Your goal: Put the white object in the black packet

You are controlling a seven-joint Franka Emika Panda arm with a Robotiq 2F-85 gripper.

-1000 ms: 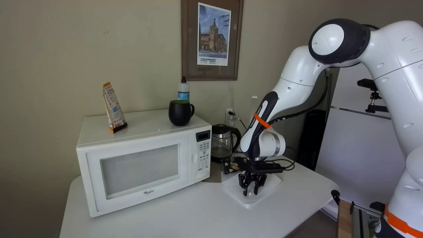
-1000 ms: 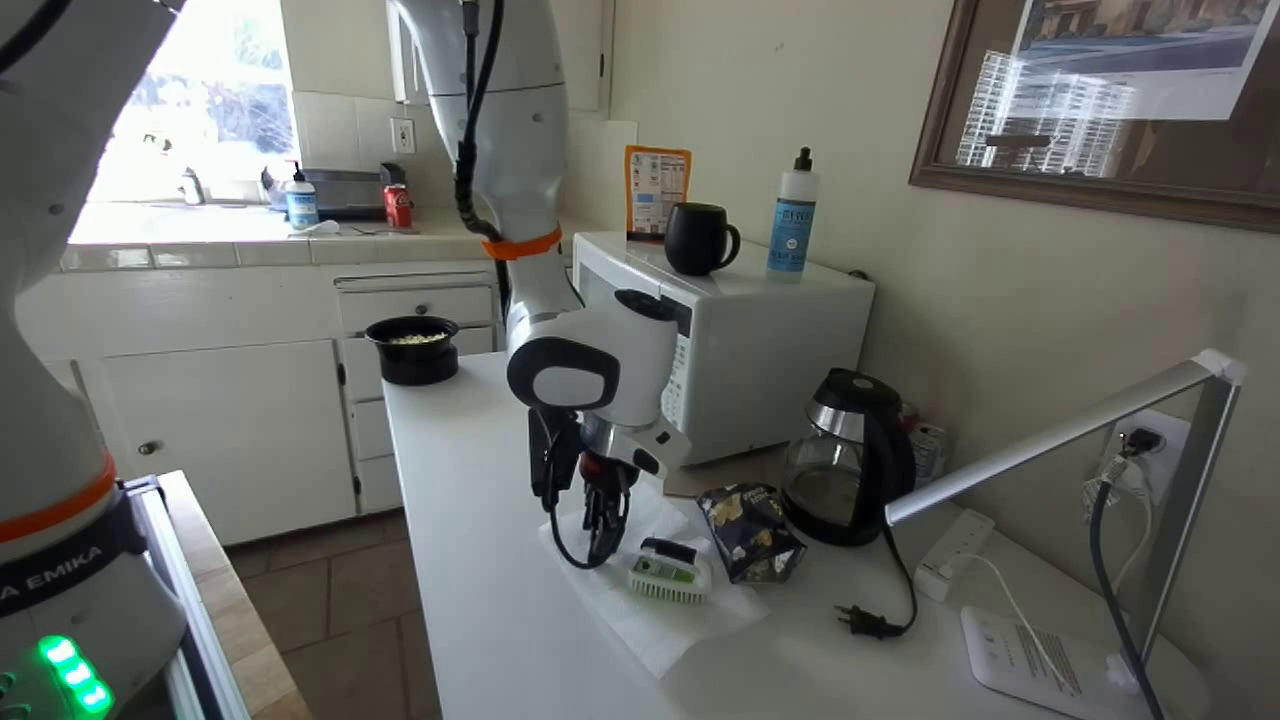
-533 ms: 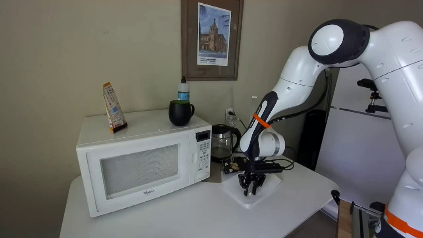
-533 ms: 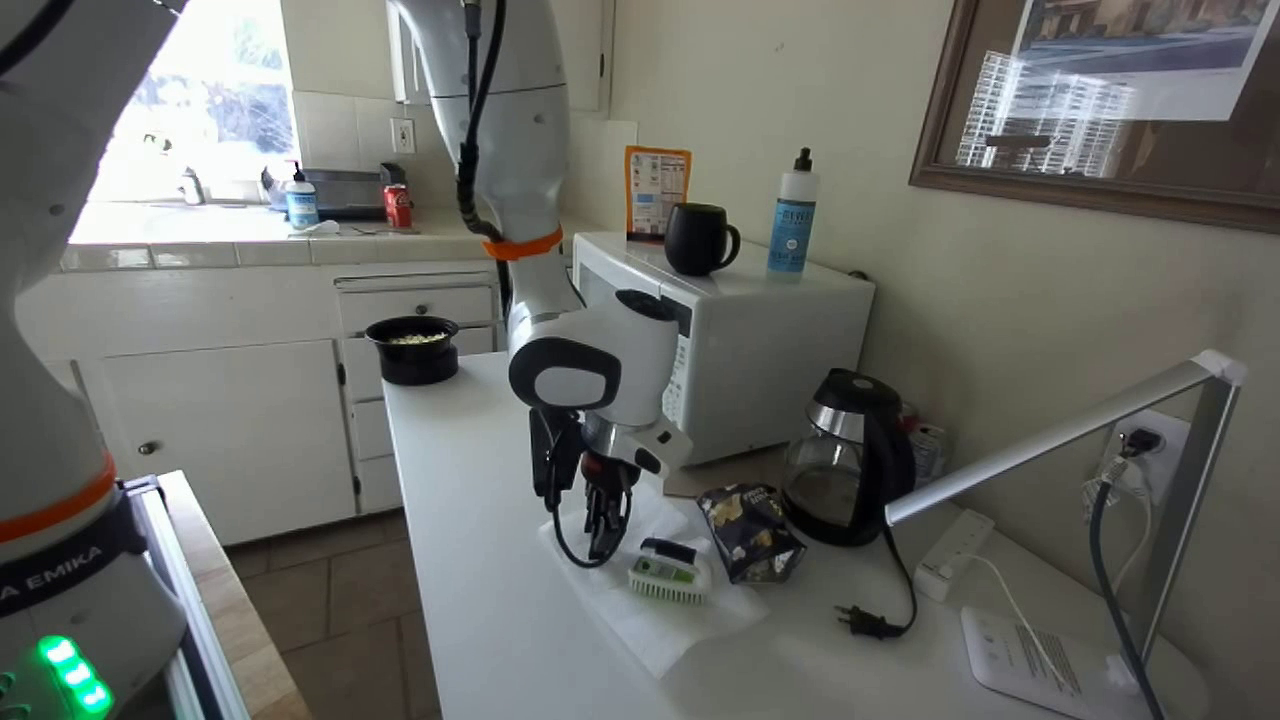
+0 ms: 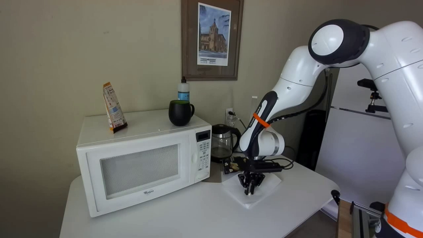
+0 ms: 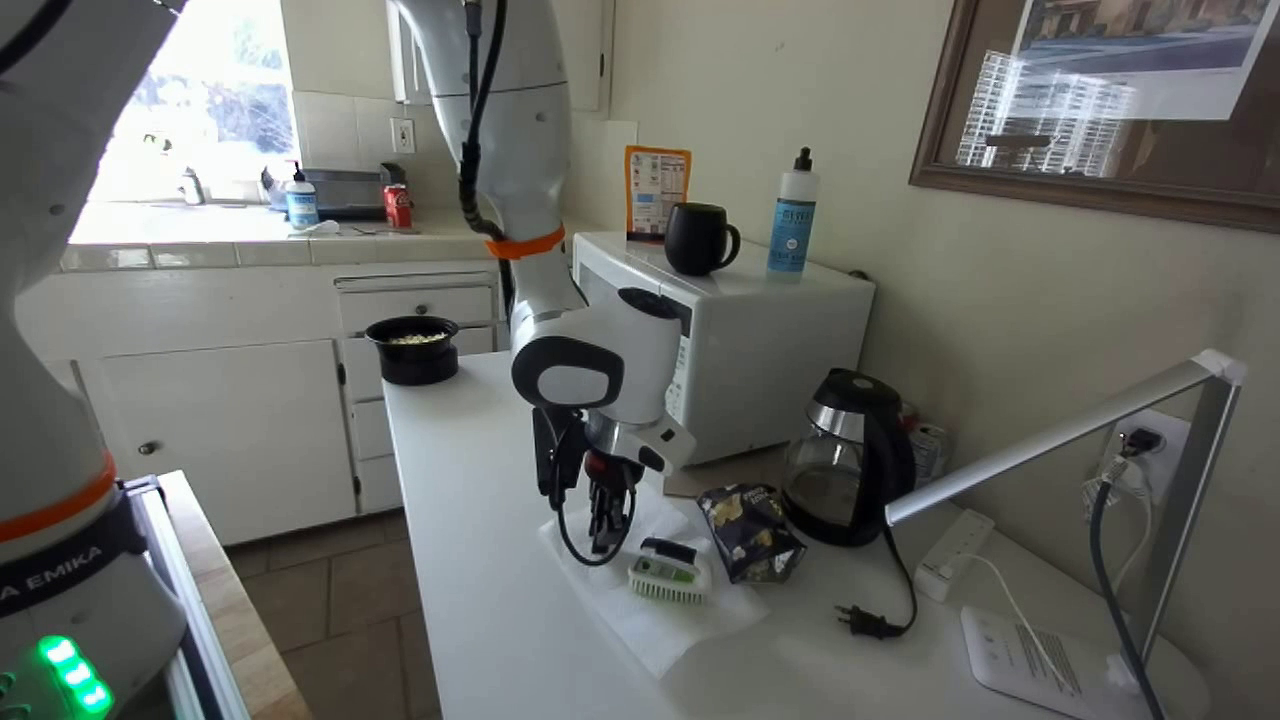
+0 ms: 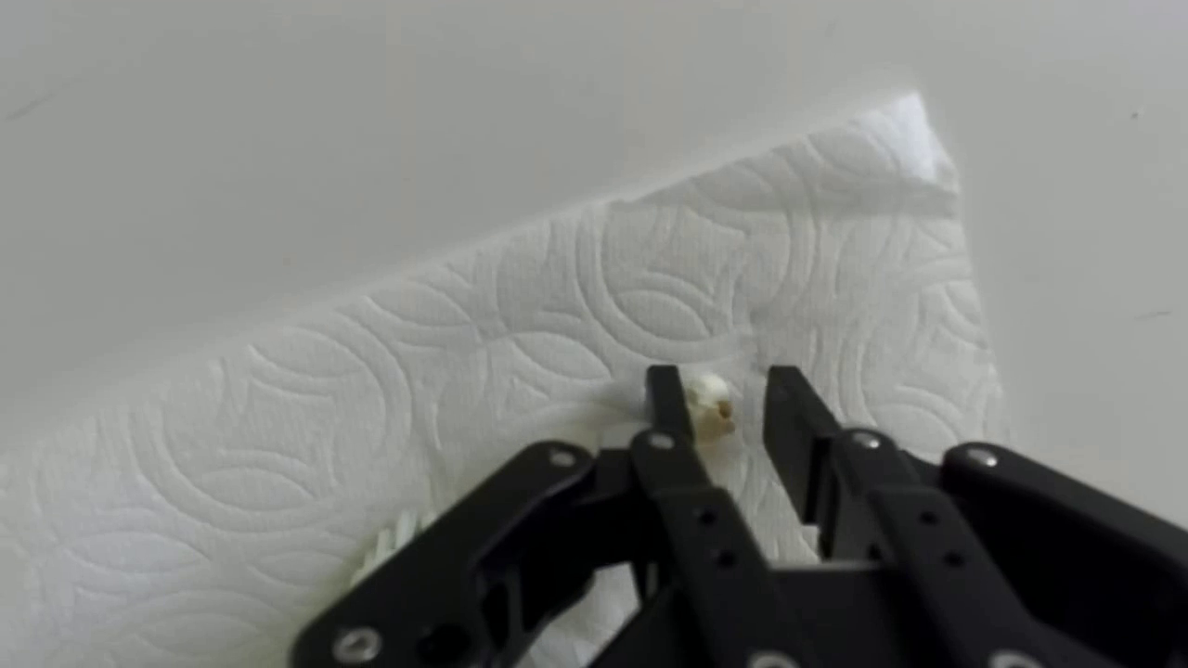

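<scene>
Gripper: directed downward over the paper towel; its two sides stand parted by a narrow gap.
Fingers: either side of the popcorn piece; in the wrist view, clearance shows between the piece and one finger.
Popcorn piece: white with a brown patch; located between the fingertips, close to one of them; contact there cannot be confirmed.
Paper towel: embossed; laid on the white table.
Scrub brush: on the towel, near the gripper; dark handle uppermost, pale bristles below.
Black packet: at the towel edge, between brush and kettle, apart from the gripper.
Glass kettle: upright, just beside the packet.
Microwave: on the table; in both exterior views it carries a black mug, a pump bottle and an orange-edged pouch.
Black pot: far end of the table in an exterior view; contains pale pieces.
Desk lamp: near the kettle, bar angled toward it.
</scene>
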